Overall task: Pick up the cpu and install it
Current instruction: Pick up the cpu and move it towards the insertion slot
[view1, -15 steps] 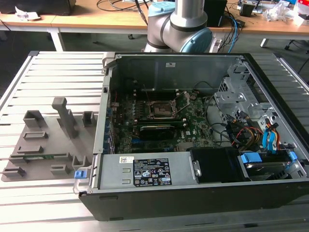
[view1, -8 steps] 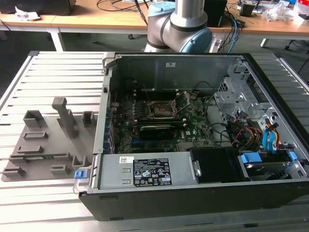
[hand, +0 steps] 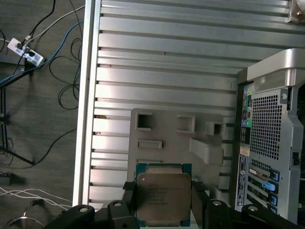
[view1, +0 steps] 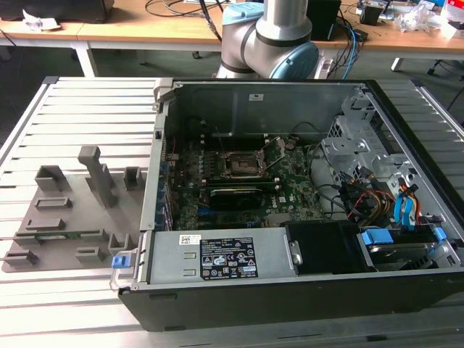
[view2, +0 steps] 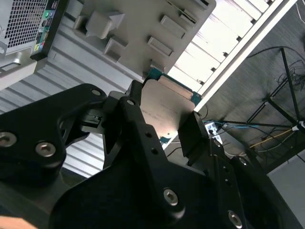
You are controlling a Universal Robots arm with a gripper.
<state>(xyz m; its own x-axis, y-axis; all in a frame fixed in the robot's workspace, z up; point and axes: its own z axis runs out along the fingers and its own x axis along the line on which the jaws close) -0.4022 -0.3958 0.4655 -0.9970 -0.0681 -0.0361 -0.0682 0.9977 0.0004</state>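
first wrist view: square silver-topped, green-edged cpu in pincer

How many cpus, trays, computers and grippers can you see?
cpu: 1
tray: 1
computer: 1
gripper: 1
Total: 4

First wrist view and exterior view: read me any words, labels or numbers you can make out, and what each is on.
No text is readable.
Metal top of the cpu, gripped by the gripper: faint print, too blurred.
White label on the power supply: print too small.
Small sticker beside it: too small.
Pale sticker on the computer case rear: blurred.
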